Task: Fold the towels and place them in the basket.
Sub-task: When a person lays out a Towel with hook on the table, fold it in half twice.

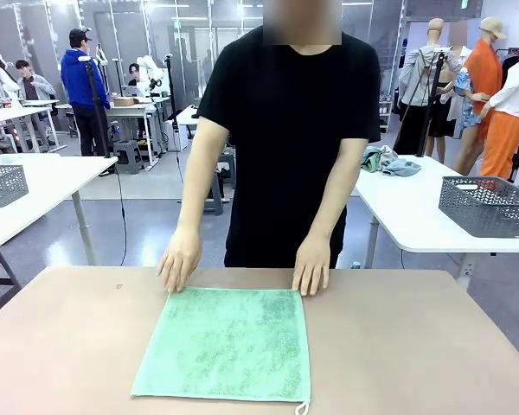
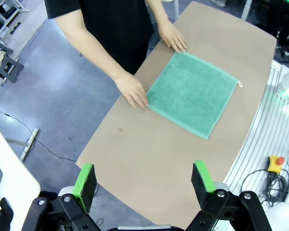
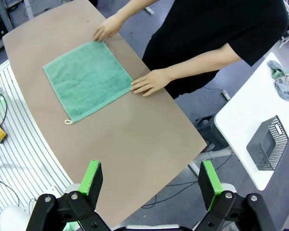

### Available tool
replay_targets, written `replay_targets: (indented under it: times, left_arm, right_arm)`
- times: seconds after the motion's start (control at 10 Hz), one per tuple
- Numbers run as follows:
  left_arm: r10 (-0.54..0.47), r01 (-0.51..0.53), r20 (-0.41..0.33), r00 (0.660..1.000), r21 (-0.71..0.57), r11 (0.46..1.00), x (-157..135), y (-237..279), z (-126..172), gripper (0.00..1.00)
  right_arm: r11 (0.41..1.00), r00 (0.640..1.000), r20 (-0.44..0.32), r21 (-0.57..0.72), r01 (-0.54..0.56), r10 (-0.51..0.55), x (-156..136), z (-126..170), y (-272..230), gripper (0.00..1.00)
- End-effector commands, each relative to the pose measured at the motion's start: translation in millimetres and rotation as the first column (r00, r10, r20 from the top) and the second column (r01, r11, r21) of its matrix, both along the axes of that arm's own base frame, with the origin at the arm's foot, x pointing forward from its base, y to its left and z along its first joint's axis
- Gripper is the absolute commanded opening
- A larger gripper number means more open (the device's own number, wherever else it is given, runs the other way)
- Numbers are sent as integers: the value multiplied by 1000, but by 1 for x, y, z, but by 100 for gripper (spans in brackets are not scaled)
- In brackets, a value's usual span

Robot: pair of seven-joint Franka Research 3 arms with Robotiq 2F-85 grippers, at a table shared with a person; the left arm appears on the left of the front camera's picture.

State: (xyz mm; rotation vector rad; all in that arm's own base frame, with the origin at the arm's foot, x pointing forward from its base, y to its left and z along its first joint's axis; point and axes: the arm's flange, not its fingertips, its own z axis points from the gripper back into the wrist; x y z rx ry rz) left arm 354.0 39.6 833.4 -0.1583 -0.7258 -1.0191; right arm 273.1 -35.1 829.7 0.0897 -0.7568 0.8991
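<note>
A person's hands (image 1: 180, 259) are pinning the far corners of the mint green towel (image 1: 225, 341). Your left tool (image 2: 144, 180) and right tool (image 3: 151, 180) are hovering spread, empty.

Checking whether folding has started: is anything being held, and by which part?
Nothing is gripped. Both the left gripper and right gripper hang open above the table. The person's hands lie flat at both far corners of the mint green towel.
</note>
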Motion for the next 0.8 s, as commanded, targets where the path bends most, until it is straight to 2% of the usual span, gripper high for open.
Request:
replay_targets:
  times: [0.0, 0.6, 0.7]
  left_arm:
    - [1, -1, 3, 1000, 1, 1000, -1, 0, -1, 100]
    - [1, -1, 3, 1000, 1, 1000, -1, 0, -1, 100]
    - [0, 0, 0, 1000, 0, 1000, 0, 0, 0, 100]
  right_arm:
    - [1000, 1000, 2, 4, -7, 7, 0, 0, 0, 100]
    - [1000, 1000, 0, 0, 0, 0, 0, 0, 0, 100]
    - [999, 999, -9, 11, -41, 41, 5, -1, 3, 100]
